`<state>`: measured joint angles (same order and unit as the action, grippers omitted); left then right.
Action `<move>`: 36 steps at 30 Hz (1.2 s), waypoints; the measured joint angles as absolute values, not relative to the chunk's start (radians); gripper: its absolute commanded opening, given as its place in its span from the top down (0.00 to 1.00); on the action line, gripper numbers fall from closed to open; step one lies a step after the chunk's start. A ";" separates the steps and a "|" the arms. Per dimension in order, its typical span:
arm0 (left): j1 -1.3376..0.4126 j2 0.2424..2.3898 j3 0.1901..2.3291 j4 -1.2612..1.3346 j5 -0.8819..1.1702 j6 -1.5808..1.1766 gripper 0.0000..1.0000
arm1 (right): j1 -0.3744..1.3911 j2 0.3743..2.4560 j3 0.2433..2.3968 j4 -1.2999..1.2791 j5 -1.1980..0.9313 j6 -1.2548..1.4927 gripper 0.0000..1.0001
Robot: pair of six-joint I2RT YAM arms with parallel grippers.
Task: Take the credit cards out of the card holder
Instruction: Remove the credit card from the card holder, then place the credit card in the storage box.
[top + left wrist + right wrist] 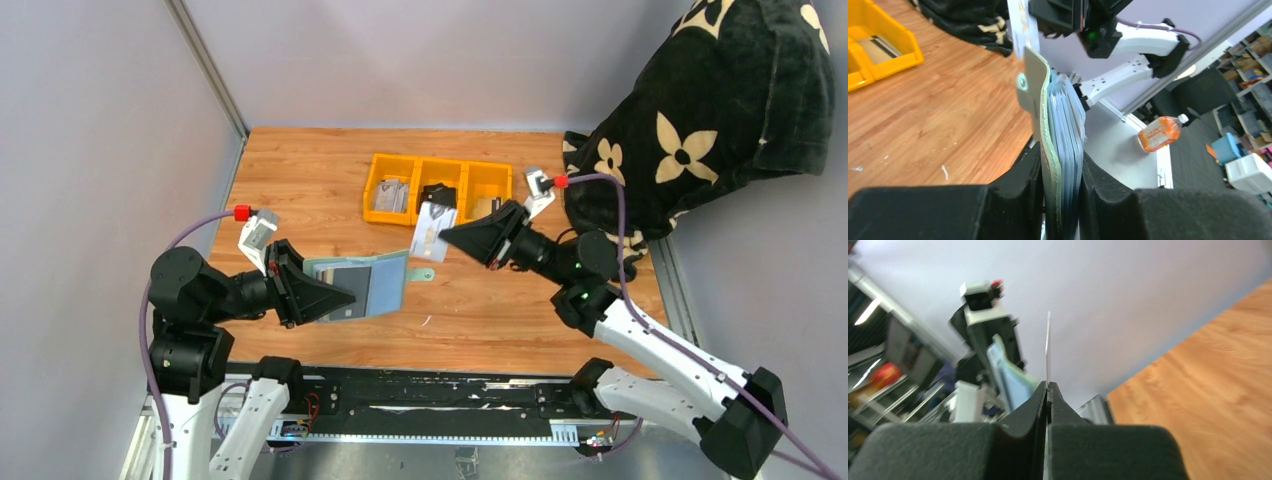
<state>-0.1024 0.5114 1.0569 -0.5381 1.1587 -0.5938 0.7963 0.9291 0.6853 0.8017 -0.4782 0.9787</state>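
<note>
The card holder [365, 286], a small flat sage-green folding wallet of soft material with a blue-grey inside, is held over the near-left part of the light brown wooden table [300, 180]. It is pinched at its left edge by the left gripper [338, 297], whose black fingers are closed to a narrow gap on its thickness. From above it shows its blue-grey face with a darker panel, and a little green strap tab [421, 273] sticks out from its right edge. In the left wrist view it stands edge-on between the pads: a green cover on the left, a stack of thin blue-grey pocket leaves fanned slightly on the right, and the tab with a small round snap at the top. A whitish thin rectangular credit card [426, 244] is apart from the holder, just beyond its far right corner, nipped by the right gripper [447, 236]. Its fingers are pressed together on the card's lower edge, so the right wrist view shows it only as a fine pale line rising from the closed tips. Behind the card sits a yellow plastic bin with three compartments [372, 190]. Grey and whitish flat cards [390, 197] lie in its left compartment and a black lump-like object [437, 192] in the middle one. A black cloth with cream flowers [710, 110] is heaped at the table's far right.
</note>
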 measured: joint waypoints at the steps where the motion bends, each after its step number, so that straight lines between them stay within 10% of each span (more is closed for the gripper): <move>1: -0.102 0.516 1.066 -0.572 1.149 -0.559 0.90 | 0.755 0.922 0.693 0.770 -0.481 0.975 1.00; 24: -0.102 0.570 1.130 -0.827 1.067 -0.242 0.90 | 0.554 2.121 1.623 0.298 -0.449 0.702 1.00; 36: -0.102 0.602 1.130 -0.827 1.093 -0.212 0.90 | 0.559 2.384 1.934 0.204 -0.409 0.662 1.00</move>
